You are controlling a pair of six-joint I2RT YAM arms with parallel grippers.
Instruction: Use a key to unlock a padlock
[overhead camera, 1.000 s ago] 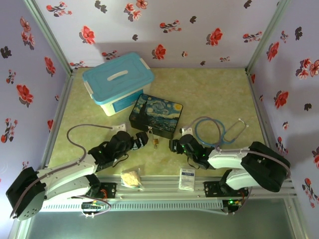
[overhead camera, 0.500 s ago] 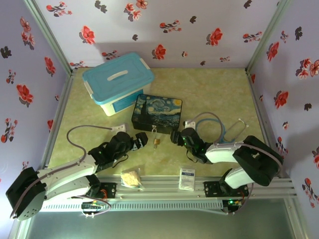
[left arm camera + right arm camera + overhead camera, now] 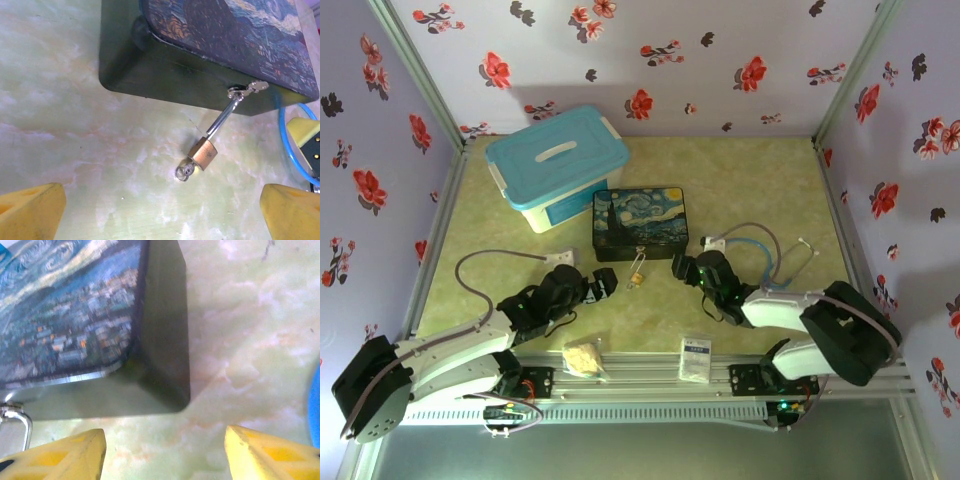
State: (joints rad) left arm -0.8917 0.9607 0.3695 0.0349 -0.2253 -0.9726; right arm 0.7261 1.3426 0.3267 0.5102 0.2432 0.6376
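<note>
Brass-coloured and small, the padlock [image 3: 205,152] lies on the pale green marbled worktop [image 3: 75,125] just in front of the painted tin box [image 3: 210,30]. Its thin silver shackle [image 3: 222,117] runs up at a slant to the little latch [image 3: 247,90] on the box's front wall and hooks through it, so the body points away from the box. The key [image 3: 185,172] sits at the padlock's lower end, touching it, with a small ring on it. Whether it is seated in the keyhole cannot be told.

The left end effector [image 3: 160,215] is spread wide. Its yellow fingertips [image 3: 30,212] stand at the two lower corners of the wrist view with only bare worktop between them, and the padlock lies ahead of the gap, apart from both.

The right end effector [image 3: 165,452] is also spread and grips nothing. It faces the box's near right corner, and the bend of the shackle shows at the left edge of its wrist view. From above, the two end effectors flank the padlock.

A stethoscope [image 3: 760,255] with blue tubing lies behind the right arm. A blue-lidded plastic container [image 3: 557,160] stands just beside the tin box, to its far left. A clear packet [image 3: 585,358] and a small white carton [image 3: 696,358] lie at the near edge.
</note>
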